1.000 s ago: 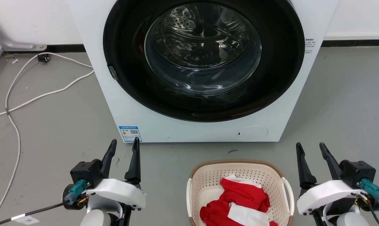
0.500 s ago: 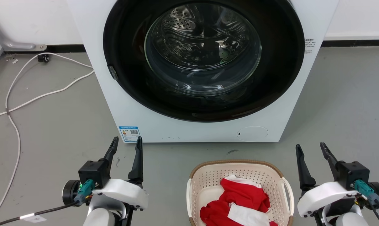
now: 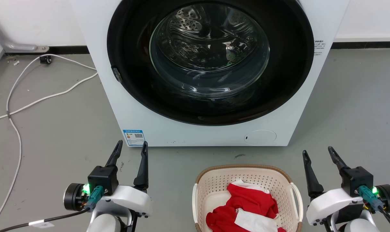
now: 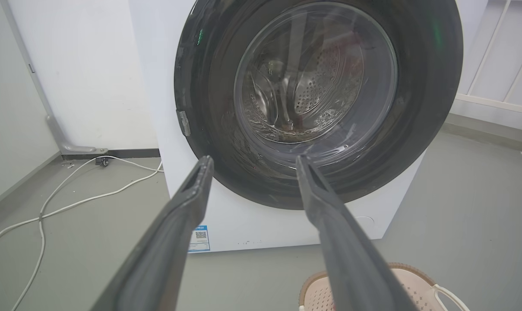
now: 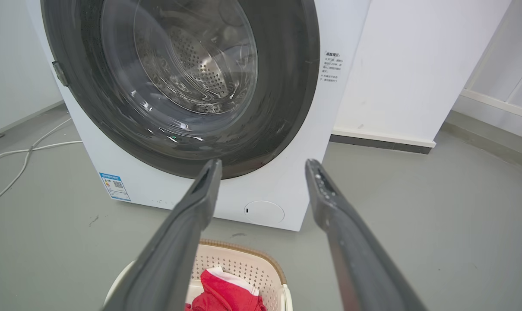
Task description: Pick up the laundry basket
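Sitting on the grey floor [image 3: 69,129] just in front of the washing machine [image 3: 195,135], near and right of centre in the head view, the laundry basket [image 3: 243,167] is holding a red and white cloth [image 3: 246,199] and is not yet being touched. Risk is lying mostly in the uneven spacing: the right pincer [image 3: 317,149] is hovering just beside the basket's right handle [image 3: 296,196], while the left pincer [image 3: 132,143] is hanging well apart from the left handle [image 3: 194,199]. A lift begun from here would probably be catching one side only, tipping the basket and spilling the cloth. The thin white handles are also looking easy to slip off, and the long fingers could be snagging in the perforated wall. Both arms are resting low at the near corners, wrists level, fingers pointing away toward the machine. Each pincer is standing wide, its two fingers spread with nothing between them.
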Robot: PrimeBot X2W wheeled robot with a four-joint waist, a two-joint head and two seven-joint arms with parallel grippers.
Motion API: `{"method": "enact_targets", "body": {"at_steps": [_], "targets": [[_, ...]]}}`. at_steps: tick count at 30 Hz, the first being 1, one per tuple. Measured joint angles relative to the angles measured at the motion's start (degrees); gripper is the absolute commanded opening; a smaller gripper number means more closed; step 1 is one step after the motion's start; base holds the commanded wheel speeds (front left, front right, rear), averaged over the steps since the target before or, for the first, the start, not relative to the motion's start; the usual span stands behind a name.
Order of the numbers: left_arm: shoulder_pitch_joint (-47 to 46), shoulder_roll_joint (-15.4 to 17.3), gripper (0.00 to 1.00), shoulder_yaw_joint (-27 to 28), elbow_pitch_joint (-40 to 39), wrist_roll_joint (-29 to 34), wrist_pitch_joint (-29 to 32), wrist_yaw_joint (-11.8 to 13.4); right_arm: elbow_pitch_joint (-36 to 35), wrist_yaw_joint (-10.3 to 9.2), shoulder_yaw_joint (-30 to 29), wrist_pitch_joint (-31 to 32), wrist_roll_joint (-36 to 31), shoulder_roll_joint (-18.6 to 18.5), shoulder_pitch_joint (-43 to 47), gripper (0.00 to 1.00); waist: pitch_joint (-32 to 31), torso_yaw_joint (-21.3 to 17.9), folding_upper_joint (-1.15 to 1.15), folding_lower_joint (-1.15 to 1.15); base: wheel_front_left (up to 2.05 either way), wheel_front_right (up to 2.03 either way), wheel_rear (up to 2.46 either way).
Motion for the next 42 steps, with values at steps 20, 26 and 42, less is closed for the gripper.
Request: {"method": "enact_targets", "body": {"at_steps": [20,26,42], "targets": [[-0.10,0.01,1.00,0.13,0.60,0.92,-0.45,0.98,0.73,0.00,-0.58,-0.40,-0.30,0.00,0.01,1.00,0.43,0.06,0.00,0.00,0.00,0.00,0.00],[-1.48,0.02,1.00,-1.02,0.74,0.76,-0.45,0.97,1.14,0.00,-2.04,0.11,0.32,-0.01,-1.35,1.00,2.96,0.01,0.00,0.00,0.00,0.00,0.00],[-11.12,0.01,1.00,-8.46,9.05,-3.12,-0.45,1.66,10.13,0.01,-6.83,-0.80,1.04,-0.02,-10.54,1.00,18.42,-1.71,0.00,0.01,0.00,0.00,0.00]]}}
